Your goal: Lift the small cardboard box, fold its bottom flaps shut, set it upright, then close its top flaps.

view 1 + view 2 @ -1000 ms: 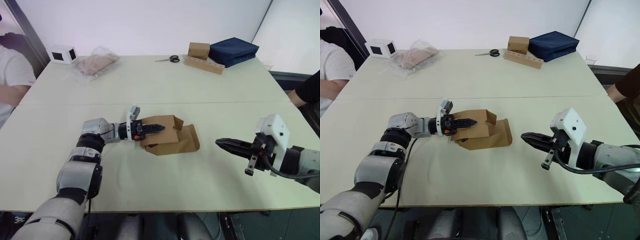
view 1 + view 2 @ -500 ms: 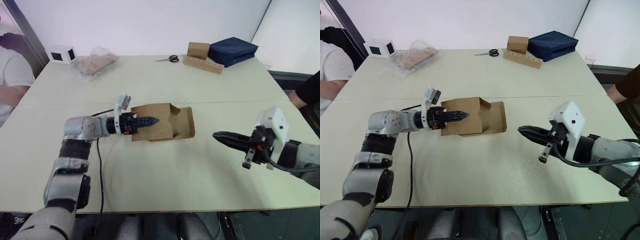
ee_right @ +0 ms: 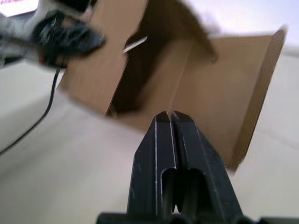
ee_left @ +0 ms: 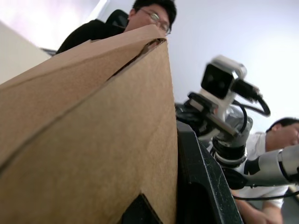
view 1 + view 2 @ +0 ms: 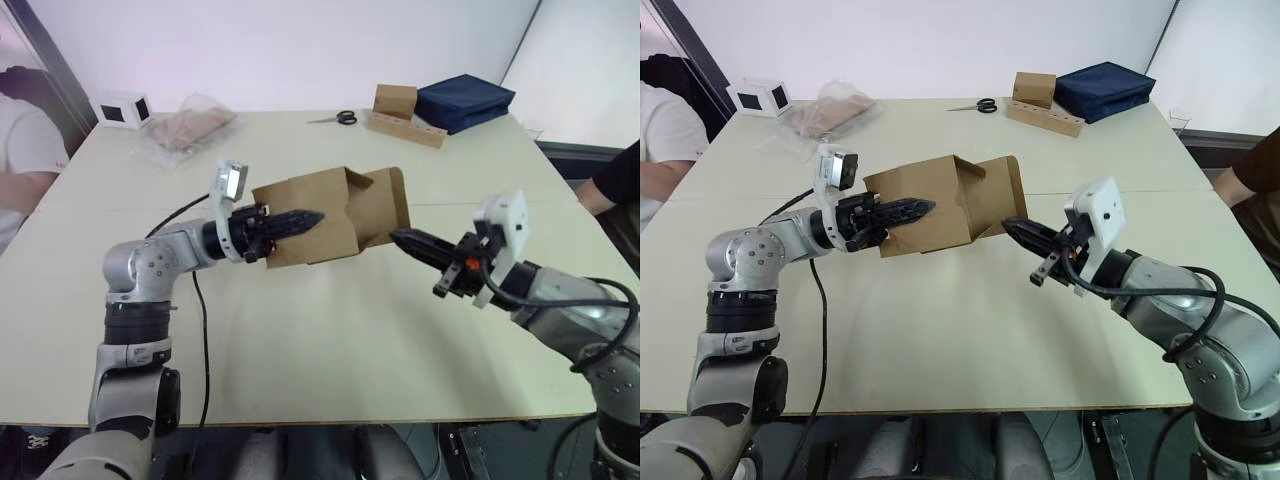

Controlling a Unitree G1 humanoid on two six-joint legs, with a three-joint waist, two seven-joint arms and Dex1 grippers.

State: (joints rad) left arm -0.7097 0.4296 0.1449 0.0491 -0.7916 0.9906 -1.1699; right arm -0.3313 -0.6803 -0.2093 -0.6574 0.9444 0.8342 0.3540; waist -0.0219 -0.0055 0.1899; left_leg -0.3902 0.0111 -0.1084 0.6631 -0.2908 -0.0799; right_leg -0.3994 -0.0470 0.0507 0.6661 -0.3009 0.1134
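The right gripper (image 5: pixel 1012 226) is pointing its closed, empty fingers at the open end of the small cardboard box (image 5: pixel 930 205), its tip sitting just beside the splayed bottom flaps (image 5: pixel 1002 200) and possibly grazing the lower edge of the near one; contact cannot be confirmed. In the right wrist view the two fingers are lying pressed together, aimed into the box's hollow with one broad flap standing out beside them. The left gripper (image 5: pixel 295 219) is clamping a side wall of the box, one finger lying along the outside face, and is holding the box clear above the table (image 5: pixel 300 340), tilted so the open end is facing the right arm. The step in hand appears to be folding the bottom flaps shut. To do it well, the closed right fingers should probably be working as a blunt pusher: pressing on the outer face of a flap near its free edge, sweeping it across the opening rather than poking into the cavity, while the left grip is keeping firm so the box is not twisting away under the push.
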